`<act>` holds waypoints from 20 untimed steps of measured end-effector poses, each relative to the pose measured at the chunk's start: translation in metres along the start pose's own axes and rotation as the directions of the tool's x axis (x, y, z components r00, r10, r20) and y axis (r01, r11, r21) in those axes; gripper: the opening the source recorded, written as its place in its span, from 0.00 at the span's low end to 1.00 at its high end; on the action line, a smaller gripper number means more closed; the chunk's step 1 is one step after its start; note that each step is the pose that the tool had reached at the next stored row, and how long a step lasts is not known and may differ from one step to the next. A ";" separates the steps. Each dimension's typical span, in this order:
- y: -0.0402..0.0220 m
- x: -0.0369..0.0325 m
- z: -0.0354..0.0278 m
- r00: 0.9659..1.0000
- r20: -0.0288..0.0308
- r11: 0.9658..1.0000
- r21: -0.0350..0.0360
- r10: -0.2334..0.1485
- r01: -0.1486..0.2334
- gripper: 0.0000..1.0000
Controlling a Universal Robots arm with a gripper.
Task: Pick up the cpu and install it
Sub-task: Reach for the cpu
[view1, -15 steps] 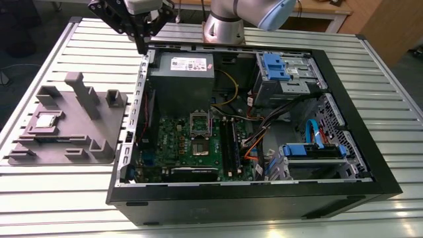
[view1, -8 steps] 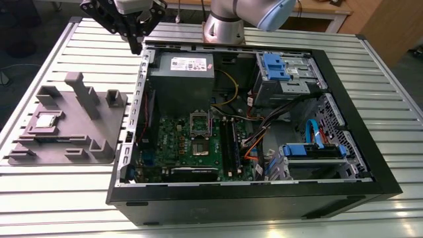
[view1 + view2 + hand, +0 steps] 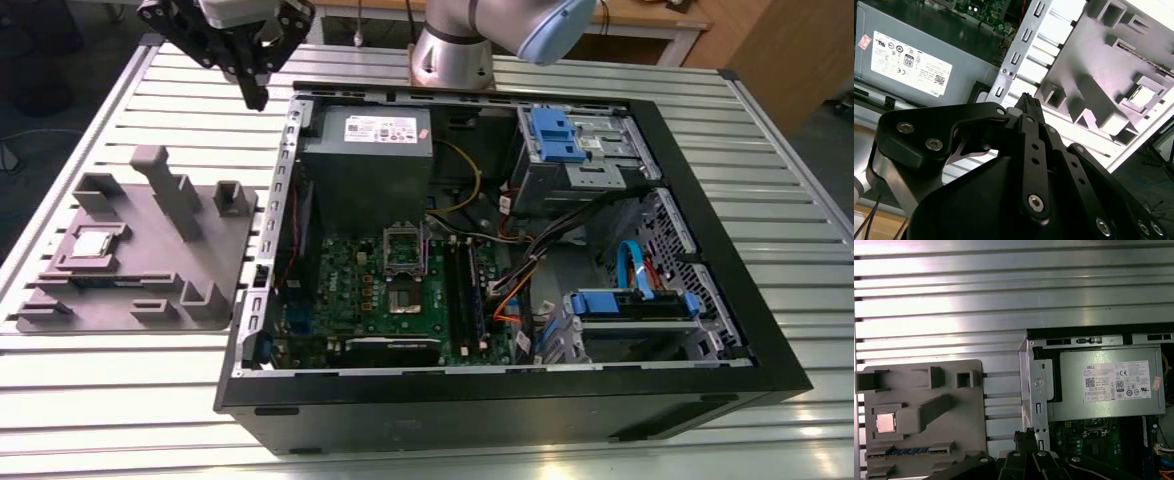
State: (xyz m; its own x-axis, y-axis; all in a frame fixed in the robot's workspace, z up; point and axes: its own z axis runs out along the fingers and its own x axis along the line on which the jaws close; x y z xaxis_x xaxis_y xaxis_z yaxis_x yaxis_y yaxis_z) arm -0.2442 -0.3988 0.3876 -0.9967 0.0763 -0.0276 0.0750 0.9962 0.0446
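The cpu [image 3: 87, 243] is a small silvery square lying flat in a recess of the grey holder block [image 3: 174, 290] on the table, at the exterior view's left. Both wrist views show the cpu [image 3: 1143, 95] [image 3: 885, 422] in that recess. My gripper [image 3: 254, 98] hangs high over the slatted table, beyond the holder and beside the far corner of the open computer case [image 3: 534, 400]. Its black fingers [image 3: 1024, 107] meet at the tips, shut on nothing. The gripper [image 3: 1024, 436] is well apart from the cpu. Inside the case, the dark socket [image 3: 404, 296] sits on the green board, its metal frame raised.
A grey power-supply box [image 3: 363, 140] fills the case's far corner closest to the gripper. Blue drive cages [image 3: 561, 135] and cable bundles [image 3: 561, 240] occupy the case's right side. The holder block has upright posts [image 3: 167, 190]. The arm's base [image 3: 451, 60] stands behind the case.
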 end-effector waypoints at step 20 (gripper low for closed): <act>-0.0033 0.0458 0.0011 1.000 0.000 1.000 0.000 0.000 0.000 0.10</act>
State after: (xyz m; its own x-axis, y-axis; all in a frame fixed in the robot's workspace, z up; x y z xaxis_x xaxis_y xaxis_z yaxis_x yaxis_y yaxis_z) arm -0.2900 -0.3985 0.3851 -0.9967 0.0763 -0.0277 0.0750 0.9962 0.0446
